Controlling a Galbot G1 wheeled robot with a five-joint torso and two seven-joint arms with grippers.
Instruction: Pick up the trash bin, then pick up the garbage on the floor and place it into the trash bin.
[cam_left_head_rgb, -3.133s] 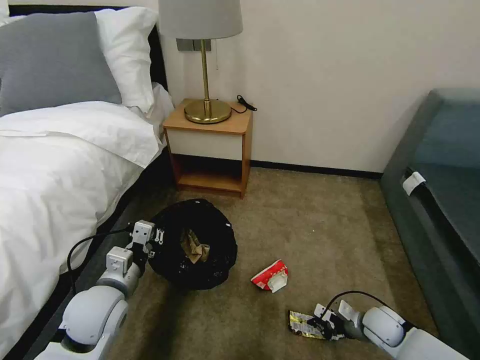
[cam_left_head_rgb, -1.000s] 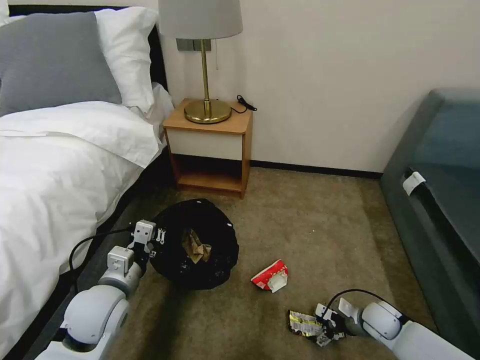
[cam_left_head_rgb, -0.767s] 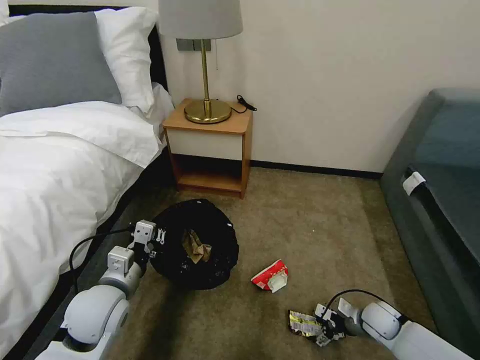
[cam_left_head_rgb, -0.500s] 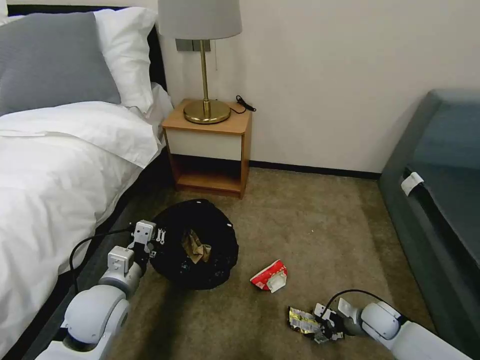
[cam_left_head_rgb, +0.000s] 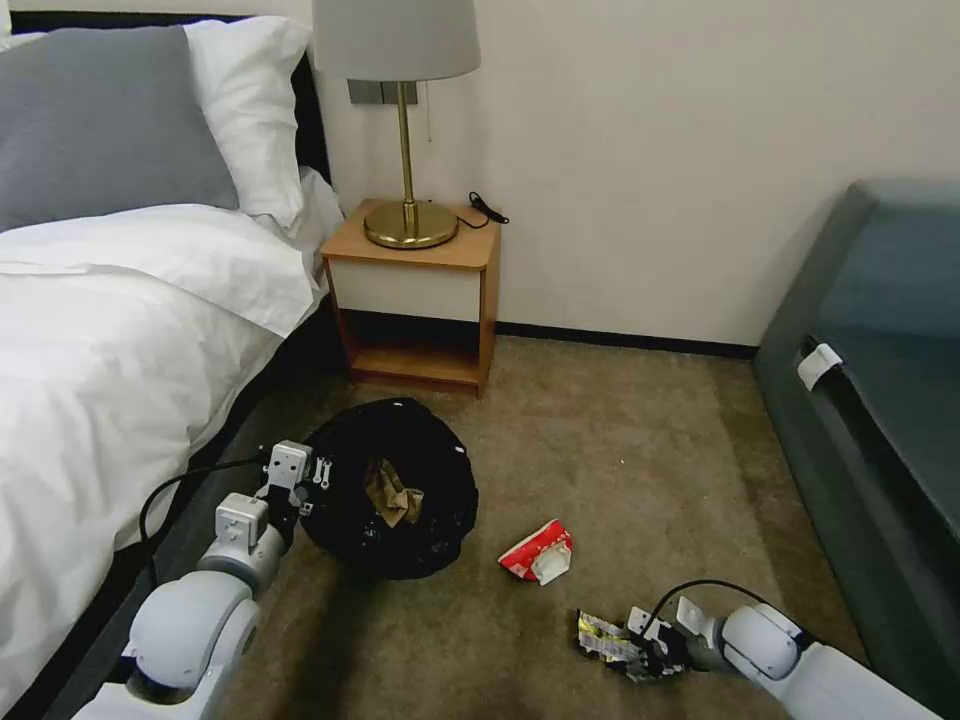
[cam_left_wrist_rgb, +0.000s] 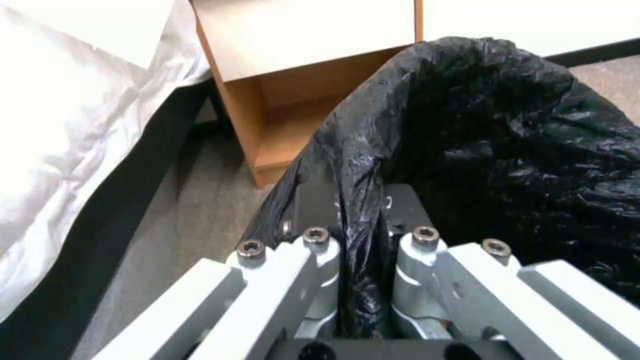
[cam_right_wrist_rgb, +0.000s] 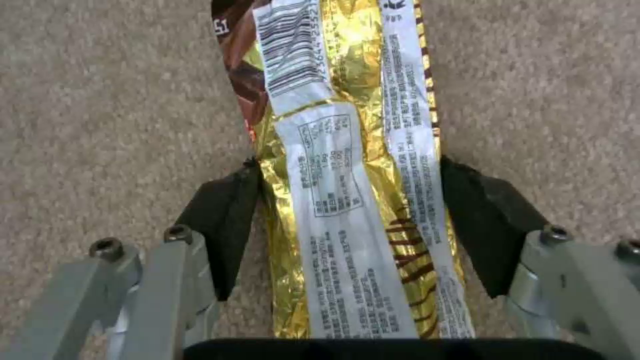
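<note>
From the head view, the trash bin (cam_left_head_rgb: 392, 490) hangs above the carpet (cam_left_head_rgb: 620, 470) beside the bed (cam_left_head_rgb: 110, 330), with a crumpled brown paper bag (cam_left_head_rgb: 390, 493) inside and a red-and-white packet (cam_left_head_rgb: 536, 553) lying just to its right. The left wrist view alone discloses the grip: the left gripper (cam_left_wrist_rgb: 360, 235) is clamped on the bin's black liner (cam_left_wrist_rgb: 480, 150) at the rim. The right wrist view shows the right gripper (cam_right_wrist_rgb: 347, 220) low on the floor, its fingers (cam_right_wrist_rgb: 223, 220) narrowed against both edges of the gold snack wrapper (cam_right_wrist_rgb: 347, 150).
</note>
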